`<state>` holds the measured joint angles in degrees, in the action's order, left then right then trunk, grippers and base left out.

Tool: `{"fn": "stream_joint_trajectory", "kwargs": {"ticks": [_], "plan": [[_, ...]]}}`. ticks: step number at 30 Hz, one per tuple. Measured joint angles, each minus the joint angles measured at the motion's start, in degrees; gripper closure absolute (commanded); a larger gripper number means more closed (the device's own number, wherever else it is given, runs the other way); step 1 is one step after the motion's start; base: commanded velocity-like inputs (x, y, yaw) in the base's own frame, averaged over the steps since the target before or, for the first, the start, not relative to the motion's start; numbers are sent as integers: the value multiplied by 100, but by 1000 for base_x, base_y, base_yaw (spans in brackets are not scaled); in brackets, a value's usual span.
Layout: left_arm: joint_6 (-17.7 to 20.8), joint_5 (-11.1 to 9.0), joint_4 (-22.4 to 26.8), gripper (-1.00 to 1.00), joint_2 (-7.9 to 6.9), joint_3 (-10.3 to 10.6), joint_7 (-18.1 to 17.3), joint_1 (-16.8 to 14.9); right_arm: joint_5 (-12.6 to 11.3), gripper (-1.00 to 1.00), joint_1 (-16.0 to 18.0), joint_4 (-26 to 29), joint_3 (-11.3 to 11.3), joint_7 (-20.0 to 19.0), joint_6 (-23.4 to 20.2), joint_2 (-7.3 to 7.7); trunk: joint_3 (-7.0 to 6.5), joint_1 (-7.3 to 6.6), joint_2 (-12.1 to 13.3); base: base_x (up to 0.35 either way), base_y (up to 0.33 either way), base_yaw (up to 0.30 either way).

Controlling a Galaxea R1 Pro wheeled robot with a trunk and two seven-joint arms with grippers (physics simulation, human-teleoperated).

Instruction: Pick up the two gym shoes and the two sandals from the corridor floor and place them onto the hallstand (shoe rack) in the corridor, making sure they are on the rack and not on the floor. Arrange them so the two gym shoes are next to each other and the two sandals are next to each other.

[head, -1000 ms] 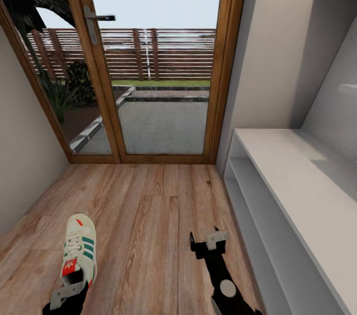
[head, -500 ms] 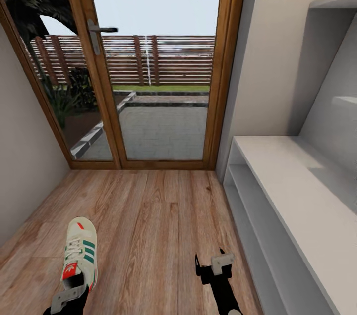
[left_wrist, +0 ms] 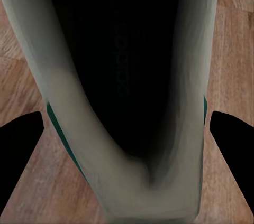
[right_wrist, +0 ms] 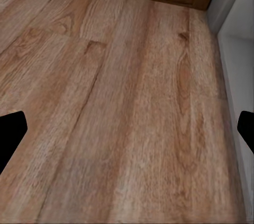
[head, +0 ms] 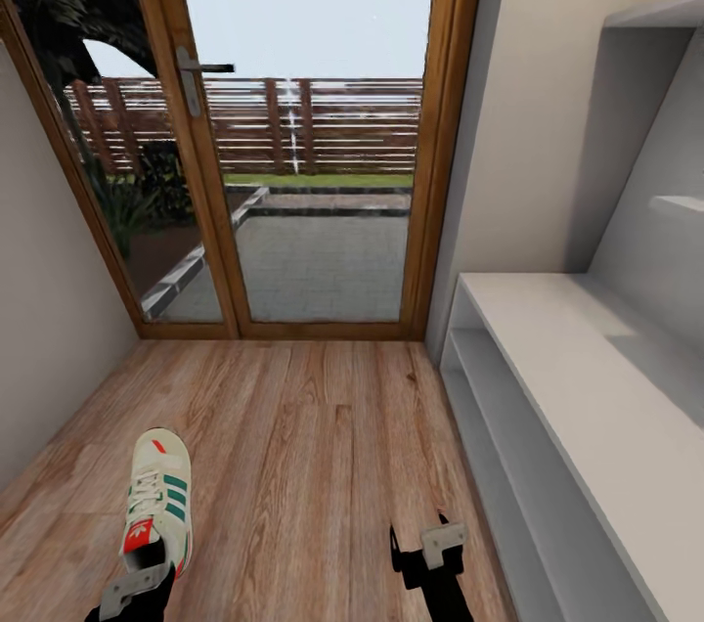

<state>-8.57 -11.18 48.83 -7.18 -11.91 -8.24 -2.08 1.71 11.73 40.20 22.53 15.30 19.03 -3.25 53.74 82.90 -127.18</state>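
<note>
A narrow corridor ends at a wood-framed glass door [head: 293,162] looking out on paving and a slatted fence. Light wood-grain floor [head: 293,446] runs between a plain wall on the left and the pale grey shoe rack [head: 577,377] on the right, whose bench top and open shelves are bare. One gym shoe [head: 156,500] is at the lower left, toe toward the door. The left end effector [head: 132,588] sits at its heel, fingers spread either side; whether it grips is unclear. The right end effector [head: 427,546] hangs open above the floor near the rack, holding nothing.
</note>
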Motion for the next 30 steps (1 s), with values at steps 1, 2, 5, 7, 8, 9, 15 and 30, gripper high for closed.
{"fn": "stream_joint_trajectory", "kwargs": {"ticks": [1, 2, 5, 7, 8, 9, 15, 30], "plan": [[0, 0, 0, 100, -1, -1, -1, 0, 13, -100, 0, -45, 0, 1, 7, 3, -2, 0, 0, 0, 0, 0], [0, 0, 0, 100, -1, -1, -2, 0, 27, -100, 0, -92, -1, 3, 16, 6, -3, 0, 0, 9, 0, 0], [0, 0, 0, 100, -3, 2, 1, 0, 64, -100, 0, -268, -6, 5, 85, 17, -5, -1, 0, 73, 0, 0], [0, -3, 0, 100, 1, 5, 1, 0, 83, -100, 0, -403, -3, 6, 173, 18, -6, -2, 0, 228, 0, 0], [0, -5, 0, 100, 2, 5, -1, 0, 89, -100, 0, -452, -2, 6, 200, 12, -6, -3, 0, 323, 0, 0], [0, -7, 0, 100, 5, 6, -8, 0, 97, -100, 0, -523, 0, 7, 237, -13, -6, -3, 0, 326, 0, 0], [0, -4, 0, 100, 12, 11, -13, 0, 94, -100, 0, -534, 6, 7, 246, -30, -6, -4, 0, 335, 0, 0], [1, 0, 0, 100, 14, 6, -4, 0, 106, -100, 0, -531, 9, 0, 246, -29, -6, -4, 0, 337, 8, 0]]}}
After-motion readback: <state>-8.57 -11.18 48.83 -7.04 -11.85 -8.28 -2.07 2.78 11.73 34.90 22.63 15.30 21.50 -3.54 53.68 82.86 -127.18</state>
